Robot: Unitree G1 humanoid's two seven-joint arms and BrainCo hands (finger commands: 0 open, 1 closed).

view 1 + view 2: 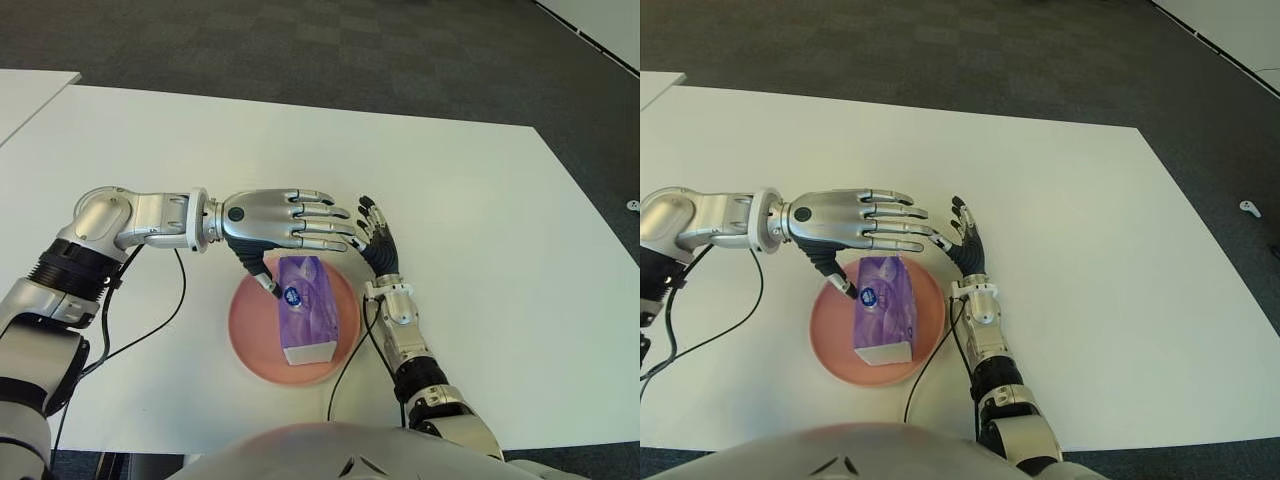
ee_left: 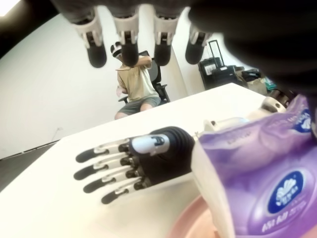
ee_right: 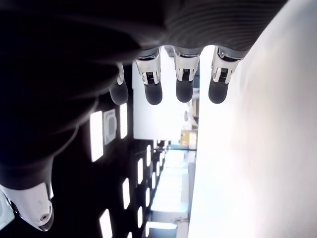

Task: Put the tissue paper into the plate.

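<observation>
Tissue pack (image 1: 305,310) lies inside the pink plate (image 1: 245,325) on the white table (image 1: 480,210). Left hand (image 1: 285,222) hovers above its far end with fingers straight, thumb tip beside the pack. Right hand (image 1: 377,240), fingers spread, holds nothing beside the plate's right edge.

A seated person (image 2: 134,84) and black luggage (image 2: 216,63) beyond the white table (image 1: 470,200).

Left hand (image 1: 290,222) over plate (image 1: 245,330)

place: lab/office | cues: white table (image 1: 480,200); grey carpet tiles (image 1: 300,40); seated person (image 2: 136,84); office chair (image 2: 159,82)
</observation>
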